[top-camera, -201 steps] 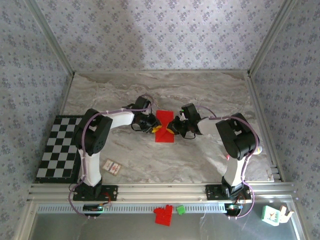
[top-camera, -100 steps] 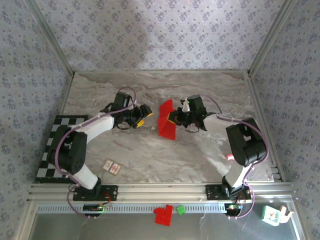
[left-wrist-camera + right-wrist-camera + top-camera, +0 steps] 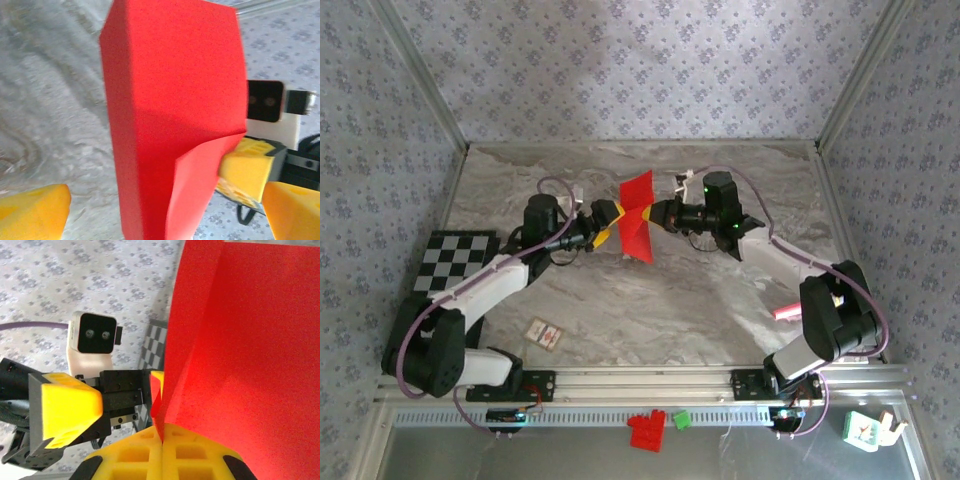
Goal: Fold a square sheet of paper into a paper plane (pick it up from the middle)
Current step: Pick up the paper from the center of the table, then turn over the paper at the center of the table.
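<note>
The creased square sheet of paper is held up in the air above the middle of the desk. The right gripper is clamped on 1 edge of it. The left gripper stands wide open, its 2 yellow fingers spread with the sheet between them.

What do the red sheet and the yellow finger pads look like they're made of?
The square sheet of paper: thin matte paper, by the look of it; it holds sharp creases and has a fine grainy surface. The yellow finger pads: probably moulded plastic or rubber, matte, with a recessed grid; which of the two is unclear.
</note>
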`<act>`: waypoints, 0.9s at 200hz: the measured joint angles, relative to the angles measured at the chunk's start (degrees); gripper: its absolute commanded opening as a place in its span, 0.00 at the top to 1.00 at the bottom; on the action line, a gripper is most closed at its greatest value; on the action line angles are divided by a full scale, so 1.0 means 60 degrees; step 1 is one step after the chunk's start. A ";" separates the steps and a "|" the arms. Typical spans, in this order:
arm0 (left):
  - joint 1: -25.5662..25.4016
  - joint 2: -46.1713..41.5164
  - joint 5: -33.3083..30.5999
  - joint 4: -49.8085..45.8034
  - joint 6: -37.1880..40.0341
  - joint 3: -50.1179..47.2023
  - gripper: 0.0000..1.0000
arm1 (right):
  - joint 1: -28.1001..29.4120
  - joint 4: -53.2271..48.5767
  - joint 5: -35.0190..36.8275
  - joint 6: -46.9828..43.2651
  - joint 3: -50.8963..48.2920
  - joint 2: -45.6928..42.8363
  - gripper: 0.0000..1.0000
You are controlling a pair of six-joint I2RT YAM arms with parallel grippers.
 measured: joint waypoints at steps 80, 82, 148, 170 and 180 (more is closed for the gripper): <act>-0.0379 -0.0047 0.0608 0.1417 -0.0550 0.0000 0.30 | 0.0131 0.1319 -0.0229 0.0958 0.0036 0.0000 0.97; -0.0379 -0.0047 0.0608 0.1443 -0.0535 0.0000 0.31 | 0.0135 0.1326 -0.0229 0.0980 0.0040 0.0000 0.97; -0.0240 -0.0047 0.0528 0.1672 -0.0565 0.0000 0.54 | 0.0004 0.1406 -0.0229 0.1082 0.0073 0.0033 0.94; -0.0186 -0.0047 0.0452 0.1668 -0.0492 -0.0004 0.62 | -0.0040 0.1406 -0.0229 0.1082 0.0073 0.0069 0.93; -0.0182 -0.0047 0.0390 0.1654 -0.0437 -0.0004 0.66 | -0.0058 0.1406 -0.0240 0.1082 0.0073 0.0102 0.92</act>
